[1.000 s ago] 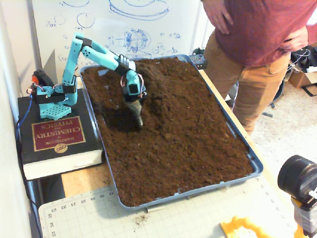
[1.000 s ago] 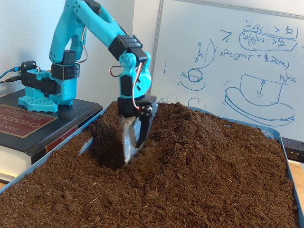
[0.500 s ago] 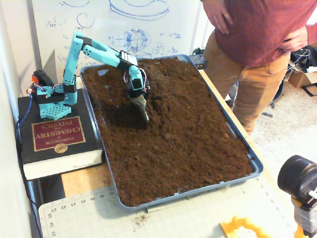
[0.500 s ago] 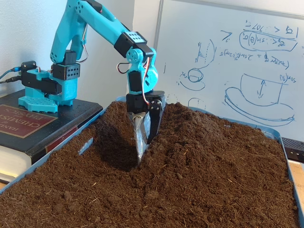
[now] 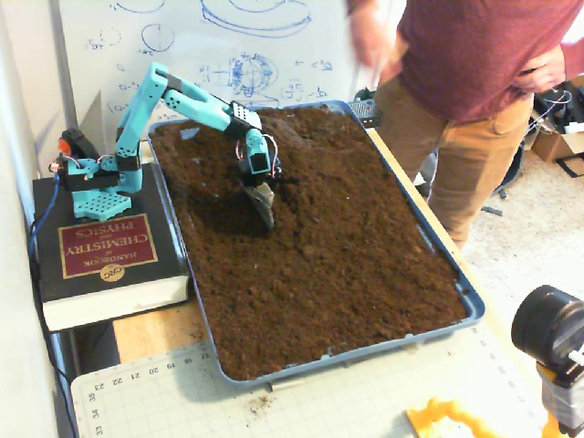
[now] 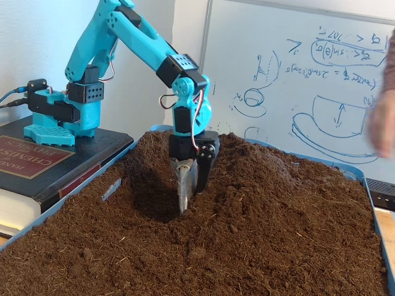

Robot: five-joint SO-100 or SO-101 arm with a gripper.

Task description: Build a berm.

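You are mid-push: the turquoise arm's two-finger gripper (image 6: pixel 185 206) points straight down, its tips sunk in the dark-brown loose soil at the foot of the berm (image 6: pixel 247 166), the raised rounded ridge that runs across the far half of the blue plastic tray (image 5: pixel 461 292). The jaws stand pressed nearly together like a narrow blade, pinching nothing. A scooped hollow (image 6: pixel 148 191) lies beside the gripper toward the arm's base. Judging by this, your next move calls for sweeping soil from that hollow up against the ridge, keeping the tips shallow.
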